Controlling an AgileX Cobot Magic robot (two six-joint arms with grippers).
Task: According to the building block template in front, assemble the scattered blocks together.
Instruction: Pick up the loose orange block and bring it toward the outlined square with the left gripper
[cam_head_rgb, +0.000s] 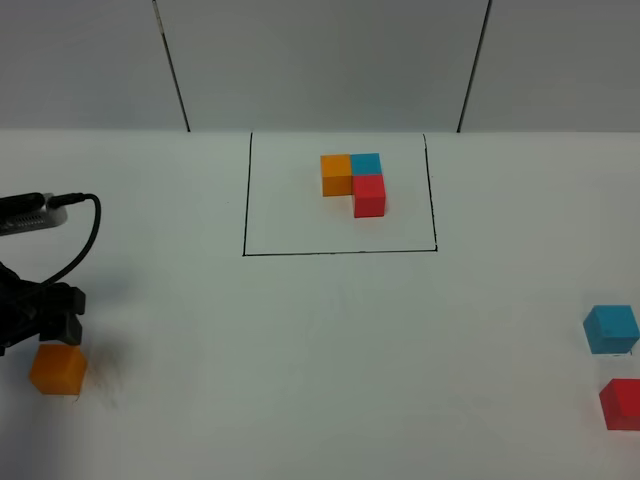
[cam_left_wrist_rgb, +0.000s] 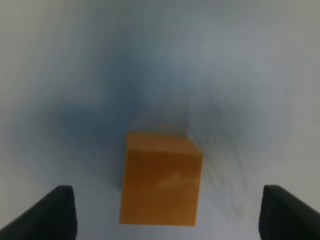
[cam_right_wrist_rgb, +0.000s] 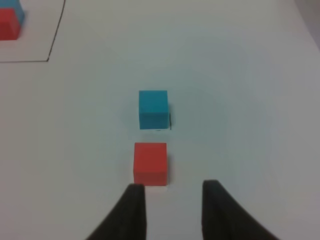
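Left wrist view: the left end effector (cam_left_wrist_rgb: 168, 200) is open wide. The orange cube (cam_left_wrist_rgb: 161, 179) sits centred just ahead of its gap on the white surface (cam_left_wrist_rgb: 150, 60), well apart from the template (cam_head_rgb: 355, 182).

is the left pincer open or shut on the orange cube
Open: the left pincer has its dark fingers wide apart, with gaps on both sides of the small matte orange cube.

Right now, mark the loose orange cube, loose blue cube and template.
loose orange cube (cam_left_wrist_rgb: 160, 182), left wrist view, near face.
loose blue cube (cam_right_wrist_rgb: 153, 102), right wrist view, top face.
template (cam_head_rgb: 369, 188), exterior high view, red cube.
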